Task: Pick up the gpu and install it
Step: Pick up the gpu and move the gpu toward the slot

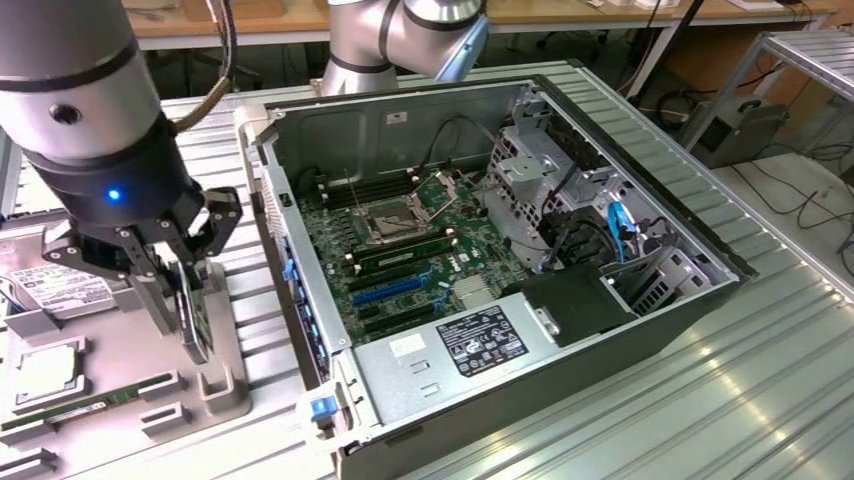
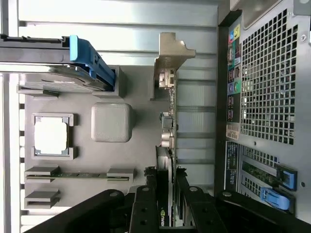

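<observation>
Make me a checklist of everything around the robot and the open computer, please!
Surface: ribbed metal table carrying a grey parts tray.
Job's things: gpu upright on edge at the tray, with its silver bracket at one end; whether it is lifted clear cannot be told. Open computer case with the motherboard exposed.
Clutter: processor, memory stick and hard drive on the tray.
Grippers: gripper, fingers closed on both sides of the gpu.
Cables: blue cable and black ones inside the case; black cable along the arm.
Surroundings: wooden workbench, dark box on the floor.
</observation>
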You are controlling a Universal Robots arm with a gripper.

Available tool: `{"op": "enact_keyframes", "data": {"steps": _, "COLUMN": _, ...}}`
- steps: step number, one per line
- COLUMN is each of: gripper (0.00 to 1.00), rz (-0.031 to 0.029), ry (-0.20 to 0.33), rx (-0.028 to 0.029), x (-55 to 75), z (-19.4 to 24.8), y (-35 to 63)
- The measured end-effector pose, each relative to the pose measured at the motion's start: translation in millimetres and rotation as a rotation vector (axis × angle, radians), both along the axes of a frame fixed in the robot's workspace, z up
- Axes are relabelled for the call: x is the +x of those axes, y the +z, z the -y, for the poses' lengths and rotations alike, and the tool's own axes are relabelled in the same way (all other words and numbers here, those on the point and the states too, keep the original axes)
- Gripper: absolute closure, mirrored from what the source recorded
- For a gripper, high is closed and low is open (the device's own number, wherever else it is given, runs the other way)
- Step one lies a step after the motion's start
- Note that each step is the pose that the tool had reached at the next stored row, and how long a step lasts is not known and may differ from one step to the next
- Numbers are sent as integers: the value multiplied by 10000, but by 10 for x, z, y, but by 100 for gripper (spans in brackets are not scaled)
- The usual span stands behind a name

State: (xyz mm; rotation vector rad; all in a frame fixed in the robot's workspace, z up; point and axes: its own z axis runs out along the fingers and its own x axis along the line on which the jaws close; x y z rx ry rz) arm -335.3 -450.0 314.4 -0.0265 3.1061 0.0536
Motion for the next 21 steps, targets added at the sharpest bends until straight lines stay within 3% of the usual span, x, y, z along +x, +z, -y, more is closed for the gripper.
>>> {"op": "enact_keyframes", "data": {"steps": 5, "gripper": 74, "rz": 0, "ry": 1, "rx": 0, "x": 2, "z": 14, "y": 284}}
{"op": "enact_keyframes", "data": {"steps": 12, "gripper": 74, "rz": -6, "ry": 0, "rx": -1, "x": 38, "z": 103, "y": 780}}
{"op": "enact_keyframes", "data": {"steps": 21, "gripper": 74, "rz": -122, "ry": 0, "rx": 2, "x": 285, "z": 222, "y": 1193}}
